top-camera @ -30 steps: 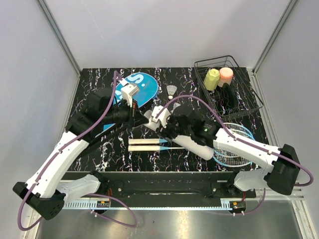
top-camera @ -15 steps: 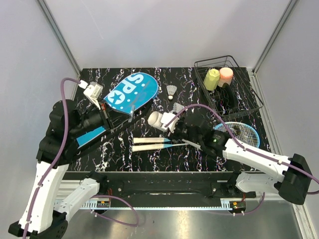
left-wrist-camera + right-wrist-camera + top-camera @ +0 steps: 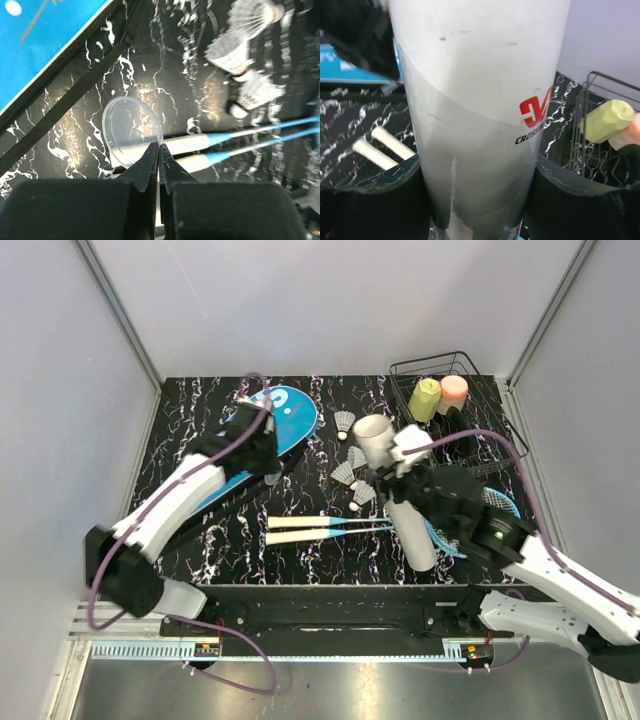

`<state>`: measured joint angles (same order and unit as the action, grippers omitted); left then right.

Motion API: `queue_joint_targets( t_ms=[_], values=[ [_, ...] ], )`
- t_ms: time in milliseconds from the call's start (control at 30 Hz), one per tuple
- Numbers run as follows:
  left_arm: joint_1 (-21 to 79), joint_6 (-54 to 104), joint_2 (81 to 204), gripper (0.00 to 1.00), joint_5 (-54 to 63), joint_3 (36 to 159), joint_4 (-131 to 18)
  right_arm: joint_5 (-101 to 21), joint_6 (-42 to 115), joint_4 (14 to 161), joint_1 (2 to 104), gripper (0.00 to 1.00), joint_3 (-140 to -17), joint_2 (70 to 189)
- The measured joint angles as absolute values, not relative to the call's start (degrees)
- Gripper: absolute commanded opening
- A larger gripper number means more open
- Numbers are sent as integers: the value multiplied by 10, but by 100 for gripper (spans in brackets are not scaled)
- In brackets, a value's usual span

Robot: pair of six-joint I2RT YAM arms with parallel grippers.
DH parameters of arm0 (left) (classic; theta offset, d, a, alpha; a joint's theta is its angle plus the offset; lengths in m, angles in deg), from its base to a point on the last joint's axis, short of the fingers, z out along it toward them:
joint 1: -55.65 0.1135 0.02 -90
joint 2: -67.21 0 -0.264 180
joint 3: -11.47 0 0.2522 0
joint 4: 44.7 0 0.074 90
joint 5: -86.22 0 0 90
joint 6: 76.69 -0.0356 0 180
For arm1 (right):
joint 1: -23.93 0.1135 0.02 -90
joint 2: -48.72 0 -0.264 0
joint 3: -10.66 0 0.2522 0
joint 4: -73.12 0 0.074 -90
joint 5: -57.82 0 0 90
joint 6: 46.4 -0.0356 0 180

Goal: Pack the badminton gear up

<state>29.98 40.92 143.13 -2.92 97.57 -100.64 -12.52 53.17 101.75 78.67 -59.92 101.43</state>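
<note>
Only the left wrist view shows the left hand pinched shut on the rim of a clear lid. The right hand clasps the white tube, its red logo showing.

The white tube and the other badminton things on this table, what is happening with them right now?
The right gripper holds the white tube, jaws closed around it. The left gripper pinches the rim of a clear round cap, jaws shut. Several shuttlecocks lie loose near the tube's open end. The two rackets lie side by side, outside the blue cover.
</note>
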Motion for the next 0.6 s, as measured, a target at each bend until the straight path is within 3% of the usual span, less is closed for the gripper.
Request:
queue_joint_targets(
  t_ms=[200,300,333,600],
  values=[
    [221,430,1588,2,-137,977,-992,-79,512,1046,787,42,-610,924],
    [198,435,1643,16,-166,988,-989,-67,512,1064,787,43,-609,911],
    [193,436,1654,28,-170,991,-988,-64,512,1068,787,43,-609,910],
    [185,439,1668,49,-173,996,-964,-62,513,1094,787,43,-590,905]
  ],
)
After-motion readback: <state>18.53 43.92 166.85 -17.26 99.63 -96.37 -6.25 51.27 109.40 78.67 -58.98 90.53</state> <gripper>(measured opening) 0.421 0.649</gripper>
